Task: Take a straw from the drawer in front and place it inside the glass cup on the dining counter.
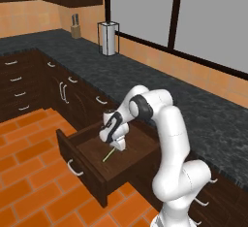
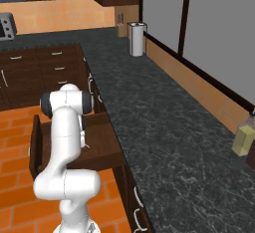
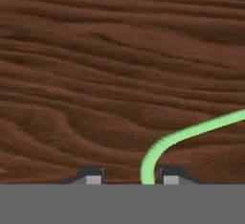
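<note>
Pincer (image 1: 117, 148) tips are sitting low inside the open drawer (image 1: 87, 159), pointing down at its wooden floor. From the hand camera, the two dark fingertips (image 3: 91, 176) are standing apart at a moderate width, and the bent top of the straw (image 3: 168, 142) is curving down between them, closer to the right tip; whether either tip is touching the straw cannot be told. Past the bend, the light-green stem is running away across the brown wood grain toward the right edge of that view.

From the left base camera, the straw (image 1: 108, 155) is lying flat on the drawer floor, slanting out from under the pincer toward the drawer front with its curved silver handle (image 1: 74, 168). The white arm is bending over the drawer from the lower right.

Beyond the drawer, the black speckled worktop (image 1: 160, 95) is stretching along the wall. Far down it, a paper towel holder (image 1: 108, 38) is standing upright, and a knife block (image 1: 75, 29) is sitting near the corner behind it.
</note>
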### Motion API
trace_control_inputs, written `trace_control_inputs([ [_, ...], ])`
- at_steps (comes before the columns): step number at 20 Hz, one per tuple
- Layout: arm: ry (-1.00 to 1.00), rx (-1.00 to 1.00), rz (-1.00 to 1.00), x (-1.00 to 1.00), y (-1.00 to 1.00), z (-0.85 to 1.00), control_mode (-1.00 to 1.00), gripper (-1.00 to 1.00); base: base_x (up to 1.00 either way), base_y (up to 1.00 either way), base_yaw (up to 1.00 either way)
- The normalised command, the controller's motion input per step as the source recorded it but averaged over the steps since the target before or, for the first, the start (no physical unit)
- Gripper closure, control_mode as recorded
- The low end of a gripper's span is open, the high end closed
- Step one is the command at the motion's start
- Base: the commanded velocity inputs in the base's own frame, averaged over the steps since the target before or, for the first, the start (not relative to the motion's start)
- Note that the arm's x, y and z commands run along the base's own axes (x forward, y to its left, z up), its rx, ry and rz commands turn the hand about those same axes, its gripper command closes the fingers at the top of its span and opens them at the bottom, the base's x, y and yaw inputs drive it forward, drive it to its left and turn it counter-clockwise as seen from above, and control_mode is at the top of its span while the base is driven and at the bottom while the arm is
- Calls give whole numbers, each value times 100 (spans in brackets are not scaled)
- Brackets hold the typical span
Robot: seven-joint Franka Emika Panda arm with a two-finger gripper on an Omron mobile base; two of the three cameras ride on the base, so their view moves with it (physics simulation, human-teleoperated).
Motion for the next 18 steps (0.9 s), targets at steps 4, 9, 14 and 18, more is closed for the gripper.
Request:
trace_control_inputs([
  [4,-13,0,0,-40,-35,-19,-100,100,0,0,0],
  [9,-10,1,0,-18,-25,-15,-100,100,0,0,0],
  [14,-5,17,0,0,0,92,-100,100,0,0,0],
  [18,0,22,0,-7,-1,100,-100,100,0,0,0],
])
